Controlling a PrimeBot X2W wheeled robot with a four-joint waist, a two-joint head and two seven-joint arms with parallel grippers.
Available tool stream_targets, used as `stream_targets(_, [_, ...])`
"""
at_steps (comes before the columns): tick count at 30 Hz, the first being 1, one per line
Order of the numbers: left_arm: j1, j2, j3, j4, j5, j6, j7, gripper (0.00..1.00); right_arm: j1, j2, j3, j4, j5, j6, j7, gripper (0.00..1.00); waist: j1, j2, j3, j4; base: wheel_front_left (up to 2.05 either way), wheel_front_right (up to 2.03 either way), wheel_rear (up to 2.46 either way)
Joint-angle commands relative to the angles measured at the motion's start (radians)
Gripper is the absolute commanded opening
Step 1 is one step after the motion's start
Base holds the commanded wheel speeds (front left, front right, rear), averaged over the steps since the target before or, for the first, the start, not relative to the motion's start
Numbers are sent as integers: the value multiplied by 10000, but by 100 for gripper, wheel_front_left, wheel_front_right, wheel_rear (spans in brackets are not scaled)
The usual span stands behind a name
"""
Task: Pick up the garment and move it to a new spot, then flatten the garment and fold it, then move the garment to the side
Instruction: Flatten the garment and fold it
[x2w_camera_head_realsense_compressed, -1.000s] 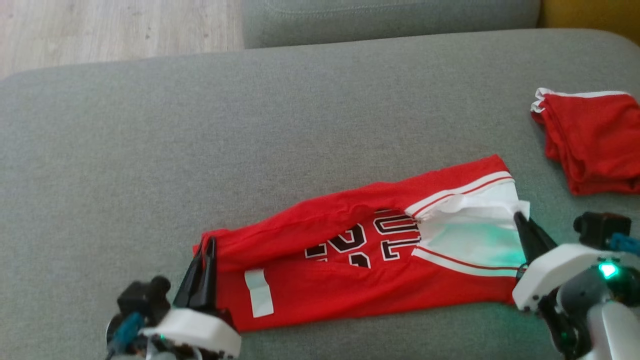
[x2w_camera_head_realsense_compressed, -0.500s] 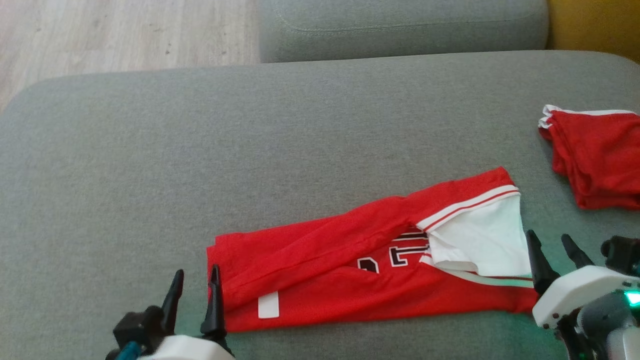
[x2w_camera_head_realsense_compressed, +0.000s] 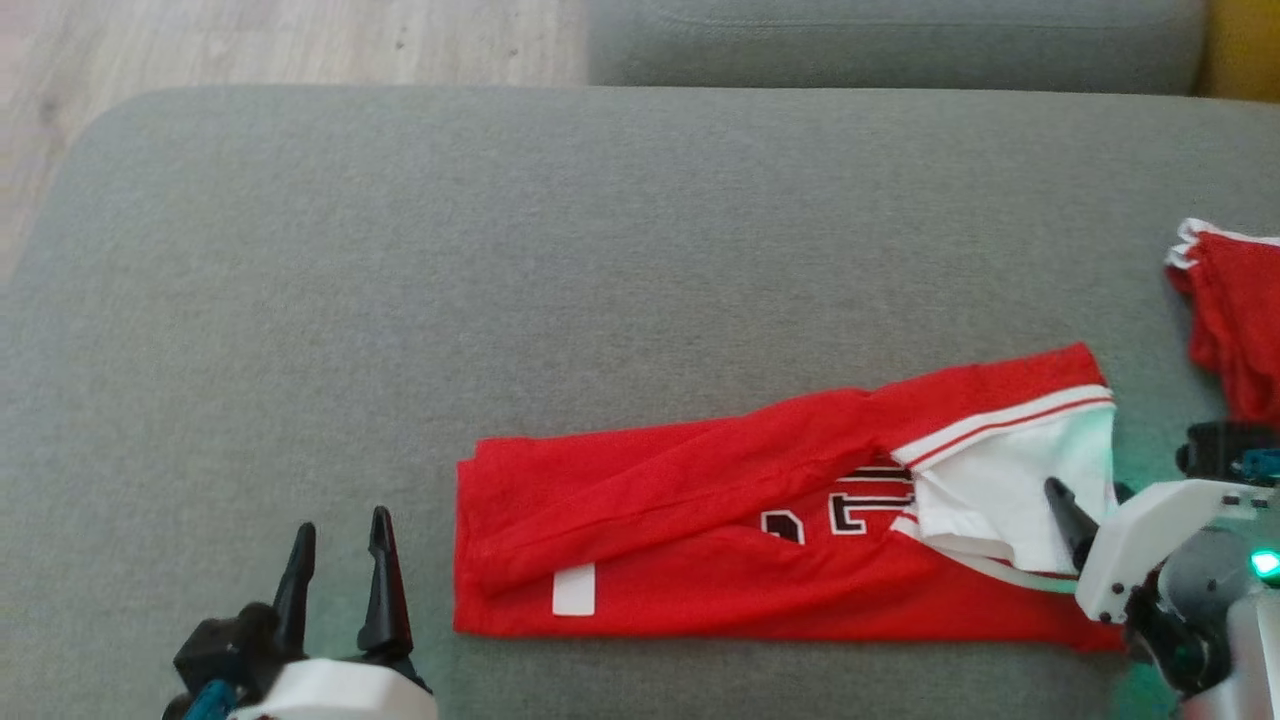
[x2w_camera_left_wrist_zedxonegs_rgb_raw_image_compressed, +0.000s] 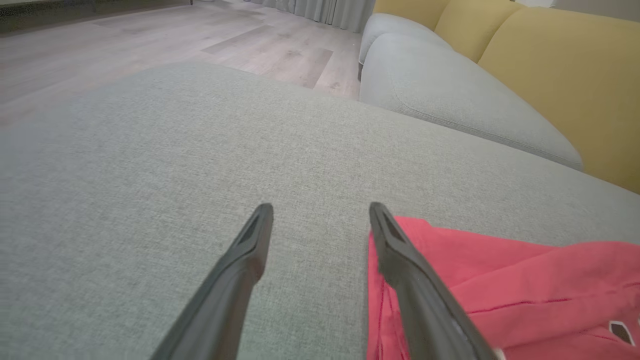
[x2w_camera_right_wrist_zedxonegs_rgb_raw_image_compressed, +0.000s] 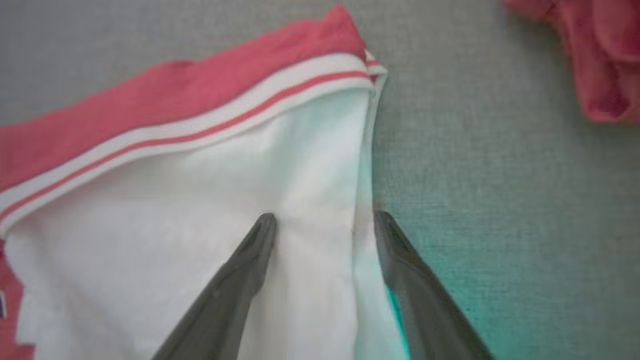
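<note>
- The garment (x2w_camera_head_realsense_compressed: 760, 530) lies folded on the sofa cushion (x2w_camera_head_realsense_compressed: 600, 250), its long axis running left to right between the 2 hands.
- The left hand (x2w_camera_head_realsense_compressed: 342, 525), spread wide and empty, sits just beside its left end.
- The right hand (x2w_camera_right_wrist_zedxonegs_rgb_raw_image_compressed: 325, 217), equally spread and gripping nothing, straddles the garment's white right edge.

Soft even daylight; right wrist view perhaps blurred.
</note>
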Motion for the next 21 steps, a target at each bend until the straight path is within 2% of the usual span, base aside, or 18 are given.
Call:
stream_targets(1, [-178, 230, 450, -314, 55, 65, -132, 100, -371, -278, 133, -245, -36, -7, 90, 100, -1, 0, 70, 118, 0, 0, 0])
stream_targets(6, [-126, 199, 433, -378, 34, 118, -124, 100, -454, -205, 323, 262, 171, -7, 828, 100, -1, 0, 99, 334, 0, 0, 0])
stream_targets(7, [-118, 199, 435, -386, 26, 129, -122, 100, -450, -185, 397, 265, 247, -7, 888, 81, -1, 0, 98, 347, 0, 0, 0])
stream_targets(8, [-110, 200, 441, -393, 17, 140, -120, 100, -453, -176, 457, 253, 294, -7, 888, 42, -1, 0, 98, 350, 0, 0, 0])
stream_targets(9, [-104, 208, 447, -401, 14, 150, -120, 100, -462, -178, 533, 241, 323, -7, 854, 27, -1, 0, 97, 344, 0, 0, 0])
stream_targets(10, [-97, 220, 457, -413, 13, 162, -121, 100, -480, -185, 611, 227, 348, -7, 779, 0, -1, 0, 92, 327, 0, 0, 0])
stream_targets(16, [-87, 290, 482, -562, 56, 242, -116, 100, -836, -372, 766, 92, 241, -7, 138, 0, -1, 0, 1, 20, 0, 0, 0])
stream_targets(21, [-63, 286, 450, -659, 73, 262, -111, 100, -947, -919, 406, -502, 266, -7, 30, 0, -1, 0, -147, -394, 0, 0, 0])
